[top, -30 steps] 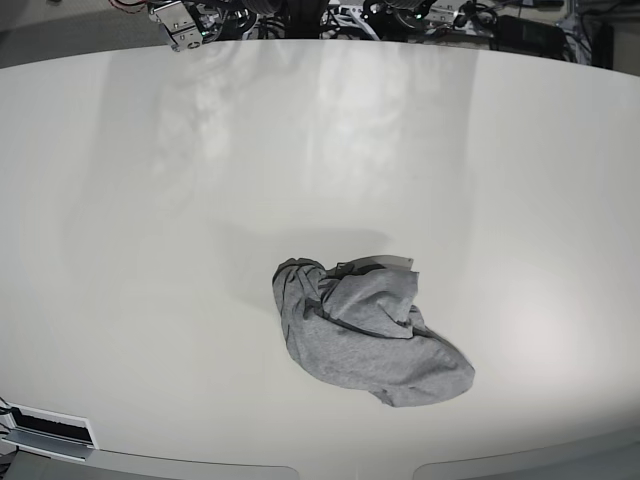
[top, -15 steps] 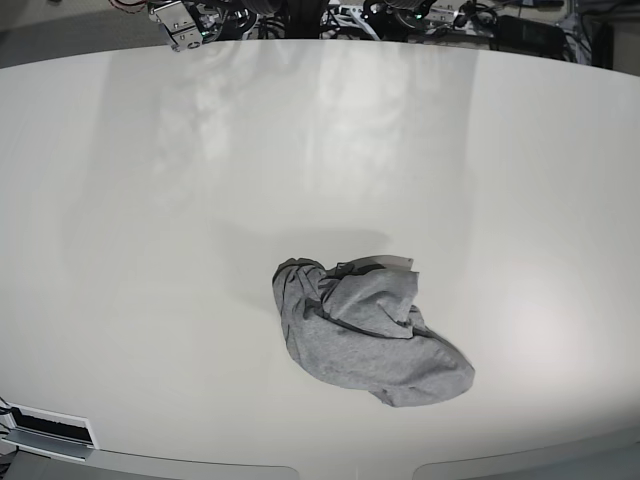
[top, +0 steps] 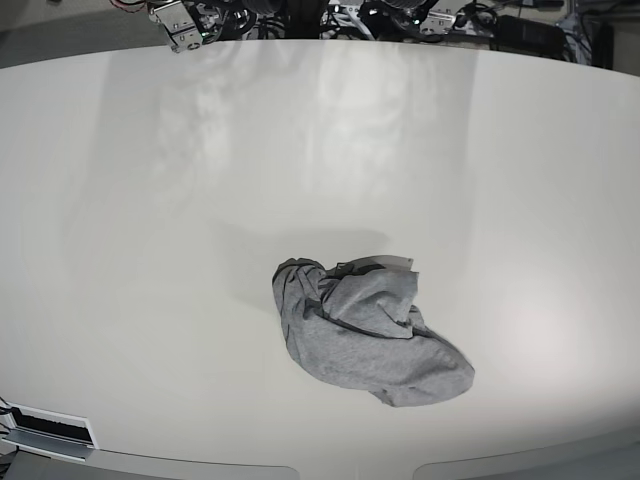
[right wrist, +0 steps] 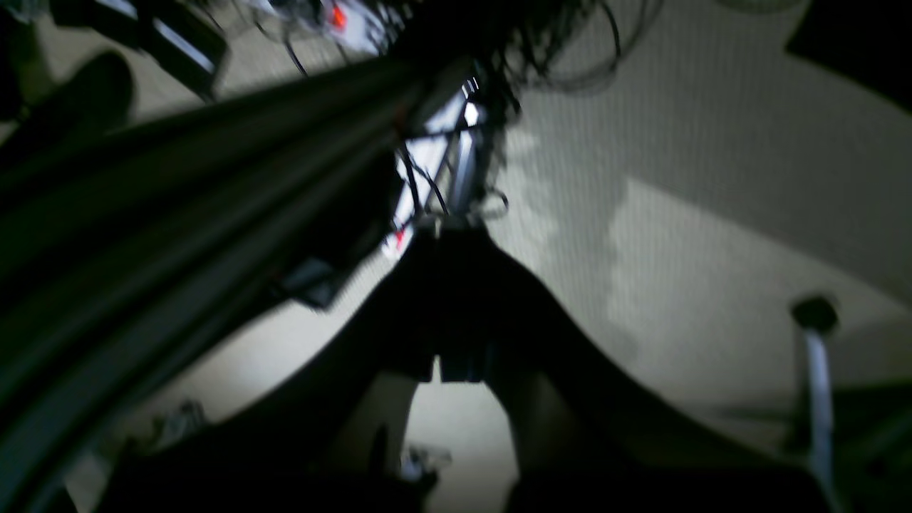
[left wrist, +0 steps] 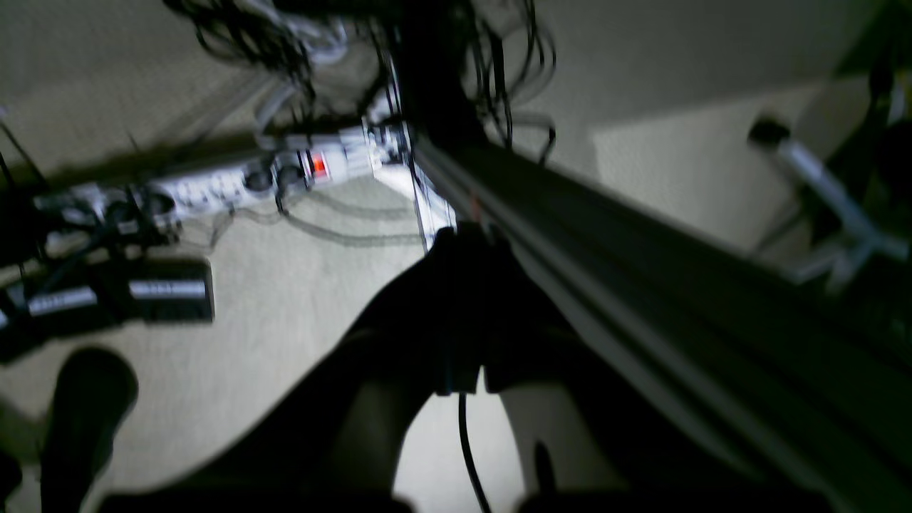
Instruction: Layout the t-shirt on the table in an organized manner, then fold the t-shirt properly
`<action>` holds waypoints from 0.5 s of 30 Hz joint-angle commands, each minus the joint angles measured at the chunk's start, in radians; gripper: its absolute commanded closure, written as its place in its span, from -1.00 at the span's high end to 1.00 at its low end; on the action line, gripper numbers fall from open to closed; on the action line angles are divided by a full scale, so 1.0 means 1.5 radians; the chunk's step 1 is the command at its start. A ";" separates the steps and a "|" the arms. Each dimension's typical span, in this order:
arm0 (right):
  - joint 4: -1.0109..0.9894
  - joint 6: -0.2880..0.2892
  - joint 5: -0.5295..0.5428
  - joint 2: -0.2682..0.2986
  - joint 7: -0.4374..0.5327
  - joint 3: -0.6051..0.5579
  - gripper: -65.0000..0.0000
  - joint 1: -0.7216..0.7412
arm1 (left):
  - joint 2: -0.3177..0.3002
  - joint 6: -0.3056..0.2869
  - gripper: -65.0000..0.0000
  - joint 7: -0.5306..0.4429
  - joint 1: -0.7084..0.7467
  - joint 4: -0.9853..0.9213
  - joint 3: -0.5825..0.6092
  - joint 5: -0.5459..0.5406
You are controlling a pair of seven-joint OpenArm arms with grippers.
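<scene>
On glossy table [top: 150,250], crumpled t-shirt [top: 365,330]; both grippers closed, empty, parked off-table. Risk: grabbing doubled layers, tangling worse.

Left gripper [left wrist: 462,370]: showing only as a dark, blurred silhouette.
Right gripper [right wrist: 447,367]: blurring likewise.
T-shirt [top: 365,332]: crumpled, hiding any lettering; lying outside both wrist views.

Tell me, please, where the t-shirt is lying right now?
In the base view, the t-shirt lies crumpled on the table, right of centre toward the near edge, with nothing touching it.
</scene>
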 commanded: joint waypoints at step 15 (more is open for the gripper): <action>0.056 0.134 0.000 0.003 -0.117 0.002 -1.00 -0.099 | -0.026 -0.049 -1.00 0.094 0.115 0.112 0.001 0.041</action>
